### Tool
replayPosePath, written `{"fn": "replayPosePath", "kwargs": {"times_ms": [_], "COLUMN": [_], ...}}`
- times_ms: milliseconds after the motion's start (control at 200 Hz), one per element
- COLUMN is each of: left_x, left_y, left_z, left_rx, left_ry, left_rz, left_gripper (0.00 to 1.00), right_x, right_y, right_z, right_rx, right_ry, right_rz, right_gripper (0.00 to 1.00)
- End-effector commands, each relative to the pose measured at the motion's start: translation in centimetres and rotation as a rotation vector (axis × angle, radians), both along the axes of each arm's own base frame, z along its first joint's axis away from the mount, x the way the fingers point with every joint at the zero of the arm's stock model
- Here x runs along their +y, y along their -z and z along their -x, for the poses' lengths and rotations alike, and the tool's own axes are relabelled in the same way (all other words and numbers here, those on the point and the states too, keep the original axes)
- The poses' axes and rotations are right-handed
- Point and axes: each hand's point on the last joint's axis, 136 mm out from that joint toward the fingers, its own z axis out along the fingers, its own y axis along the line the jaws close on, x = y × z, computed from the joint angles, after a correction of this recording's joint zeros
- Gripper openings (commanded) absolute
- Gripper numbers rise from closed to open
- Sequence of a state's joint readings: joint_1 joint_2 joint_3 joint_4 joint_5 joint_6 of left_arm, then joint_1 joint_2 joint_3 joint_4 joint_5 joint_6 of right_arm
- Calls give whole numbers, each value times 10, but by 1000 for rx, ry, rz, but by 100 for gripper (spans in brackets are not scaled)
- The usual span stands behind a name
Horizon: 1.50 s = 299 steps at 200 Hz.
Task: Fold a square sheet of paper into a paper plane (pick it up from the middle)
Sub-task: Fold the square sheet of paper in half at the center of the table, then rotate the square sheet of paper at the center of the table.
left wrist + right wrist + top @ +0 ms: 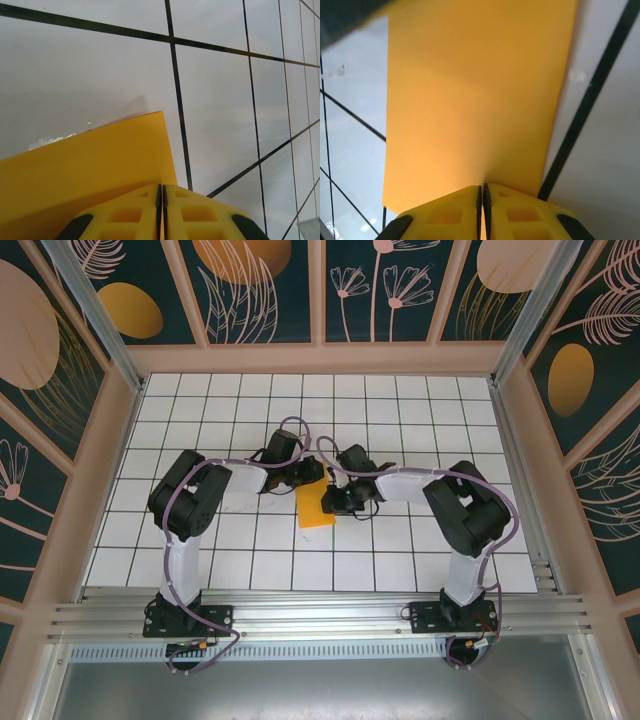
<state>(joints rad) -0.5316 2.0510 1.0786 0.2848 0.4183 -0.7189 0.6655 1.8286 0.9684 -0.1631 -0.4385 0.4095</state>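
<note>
**Pinched From Two Sides**

Near the middle of the white gridded table point(420, 420): the orange-yellow paper point(315, 508), showing from above as a rectangle longer than it is wide, about one tile across. Caught between the left arm point(190, 495), reaching in at its upper left corner, and the right arm point(462, 508), reaching in at its right edge.

From the left wrist: left fingers point(127, 216) pressed together with barely a slit between them, clenched on the paper's edge. One corner pointing away beside a black grid line (a faint shadow on the table just past that edge, so lifted a little there).

From the right wrist: right fingers point(520, 214) likewise flat against each other, gripping the near edge of the paper. Smooth, flat face stretching away ahead, with black grid lines on either side of it.
</note>
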Motion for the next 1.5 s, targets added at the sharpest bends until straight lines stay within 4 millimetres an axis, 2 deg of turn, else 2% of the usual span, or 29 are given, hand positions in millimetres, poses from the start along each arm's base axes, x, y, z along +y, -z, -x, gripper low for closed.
{"fn": "replayPosePath", "kwargs": {"times_ms": [0,155,210,295,380,435,535,605,736,746,796,826,846,961,1116,1201,1276,1331,1386,1491], "left_x": [35,35,34,28,15,7,-2,5,42,48,66,76,81,111,135,143,149,153,155,157], "left_y": [64,64,62,51,27,4,-41,-66,-90,-85,-85,-78,-88,-81,-73,-69,-64,-62,-59,-58], "left_z": [31,31,30,26,18,11,0,-6,-13,-11,-8,-6,-5,5,19,26,33,36,40,46], "left_rx": [172,173,169,156,130,99,37,5,-36,-27,-29,-19,-39,-44,-36,-26,-15,-11,-5,1], "left_ry": [-50,-50,-49,-44,-36,-33,-40,-80,-198,-212,-253,-276,-287,-351,-399,-414,-426,-434,-436,-434], "left_rz": [-169,-165,-159,-126,-55,-2,84,131,160,149,133,112,116,36,-23,-40,-52,-55,-58,-58], "left_gripper": [13,13,13,14,18,22,31,38,47,48,51,53,54,63,73,78,83,87,89,96], "right_x": [-29,-34,-34,-30,-23,-21,-20,-20,-9,-7,-3,0,2,8,-1,5,25,36,42,47], "right_y": [18,11,6,-10,-36,-50,-60,-57,-44,-43,-34,-30,-27,-14,6,11,8,3,-7,-39], "right_z": [48,64,61,44,21,9,-9,-17,-17,-17,-14,-12,-10,-2,11,23,32,31,21,-9], "right_rx": [142,146,130,75,-3,-50,-104,-117,-84,-81,-59,-47,-40,-5,72,120,158,162,126,6], "right_ry": [3,-16,-5,33,92,134,203,239,237,236,233,226,221,220,287,288,239,220,222,255], "right_rz": [96,95,100,97,78,66,62,69,62,62,82,88,95,121,179,165,85,49,35,18], "right_gripper": [13,13,14,15,19,23,25,25,25,25,24,24,24,23,23,23,23,23,24,27]}}
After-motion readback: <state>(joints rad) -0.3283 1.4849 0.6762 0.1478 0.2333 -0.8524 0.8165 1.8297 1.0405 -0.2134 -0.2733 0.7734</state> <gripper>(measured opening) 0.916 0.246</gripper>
